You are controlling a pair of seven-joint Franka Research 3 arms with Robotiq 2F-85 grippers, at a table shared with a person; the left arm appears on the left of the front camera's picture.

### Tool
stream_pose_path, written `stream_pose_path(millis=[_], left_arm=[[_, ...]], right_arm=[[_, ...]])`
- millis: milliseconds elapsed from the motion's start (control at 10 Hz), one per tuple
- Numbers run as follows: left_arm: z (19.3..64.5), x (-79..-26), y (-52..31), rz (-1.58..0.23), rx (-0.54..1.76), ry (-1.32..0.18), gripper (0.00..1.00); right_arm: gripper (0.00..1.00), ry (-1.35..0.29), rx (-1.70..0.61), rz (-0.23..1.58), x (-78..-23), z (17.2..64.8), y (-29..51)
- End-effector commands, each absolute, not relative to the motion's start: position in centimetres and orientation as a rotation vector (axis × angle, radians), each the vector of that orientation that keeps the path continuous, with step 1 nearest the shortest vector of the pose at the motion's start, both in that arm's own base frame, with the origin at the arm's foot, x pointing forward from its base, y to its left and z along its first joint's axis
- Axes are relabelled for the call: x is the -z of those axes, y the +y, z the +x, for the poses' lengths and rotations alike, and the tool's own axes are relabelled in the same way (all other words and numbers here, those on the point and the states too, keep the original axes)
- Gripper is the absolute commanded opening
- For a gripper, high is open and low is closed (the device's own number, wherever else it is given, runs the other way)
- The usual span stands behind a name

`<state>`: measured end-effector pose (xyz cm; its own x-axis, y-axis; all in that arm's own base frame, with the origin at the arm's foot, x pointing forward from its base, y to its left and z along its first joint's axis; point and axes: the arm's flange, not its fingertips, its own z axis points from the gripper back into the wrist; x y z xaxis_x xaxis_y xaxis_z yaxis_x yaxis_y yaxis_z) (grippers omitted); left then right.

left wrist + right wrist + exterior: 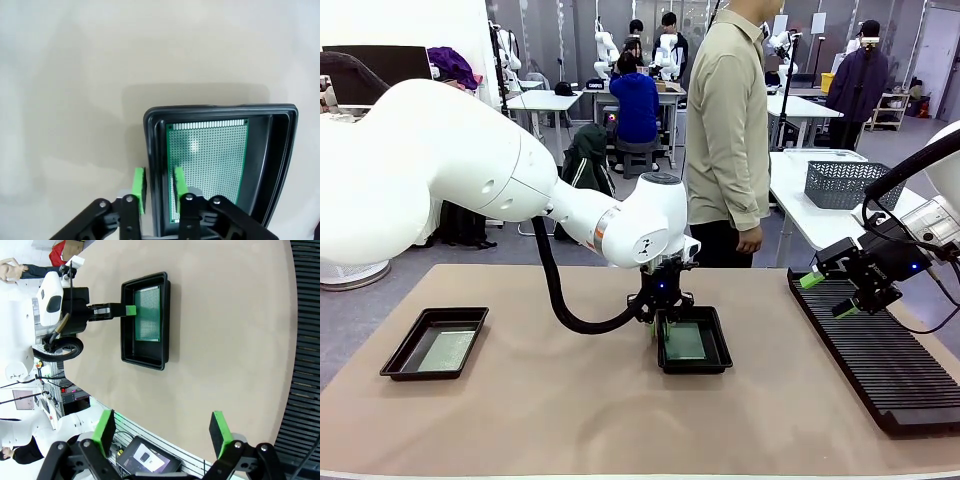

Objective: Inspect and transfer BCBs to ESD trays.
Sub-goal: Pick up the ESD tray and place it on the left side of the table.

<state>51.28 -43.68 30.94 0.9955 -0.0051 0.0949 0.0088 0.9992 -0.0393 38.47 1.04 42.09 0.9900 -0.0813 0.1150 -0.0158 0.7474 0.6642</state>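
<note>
A black ESD tray (696, 368) sits mid-table with a green BCB (686, 341) lying flat inside it. My left gripper (658, 322) hangs at that tray's left rim. In the left wrist view the left gripper (159, 187) is closing, its green pads (139, 184) straddling the tray's wall (280, 160), with the board (210, 160) flat on the tray floor. A second ESD tray (430, 376) at the left holds another board (445, 350). My right gripper (830, 297) stands open and empty over the ribbed rack; in the right wrist view the right gripper (163, 426) faces the middle tray (142, 357) from afar.
A long black ribbed rack (880, 360) lies along the table's right side. A person (728, 130) stands at the far edge behind the middle tray. A grey mesh basket (845, 183) rests on a white table behind. Bare tabletop stretches between the two trays.
</note>
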Motion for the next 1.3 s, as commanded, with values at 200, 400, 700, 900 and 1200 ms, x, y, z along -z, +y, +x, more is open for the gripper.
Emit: stream_pose_path(millis=[200, 400, 700, 900, 1200], left_arm=[[51.84, -30.58, -43.1, -0.059, 0.027, -0.092, 0.13], [52.0, -30.42, -43.03, -0.061, 0.027, -0.086, 0.02], [52.1, -30.62, -42.96, -0.057, 0.029, -0.081, 0.0], [51.69, -30.74, -43.42, -0.043, 0.019, -0.091, 0.0], [51.69, -30.74, -43.42, -0.043, 0.019, -0.091, 0.0]], right_arm=[[1.0, -0.139, 0.043, 0.733, -41.96, 38.42, 1.19], [1.0, -0.139, 0.043, 0.733, -41.96, 38.42, 1.19], [1.0, -0.139, 0.043, 0.733, -41.96, 38.42, 1.19], [1.0, -0.139, 0.043, 0.733, -41.96, 38.42, 1.19], [1.0, -0.139, 0.043, 0.733, -41.96, 38.42, 1.19]])
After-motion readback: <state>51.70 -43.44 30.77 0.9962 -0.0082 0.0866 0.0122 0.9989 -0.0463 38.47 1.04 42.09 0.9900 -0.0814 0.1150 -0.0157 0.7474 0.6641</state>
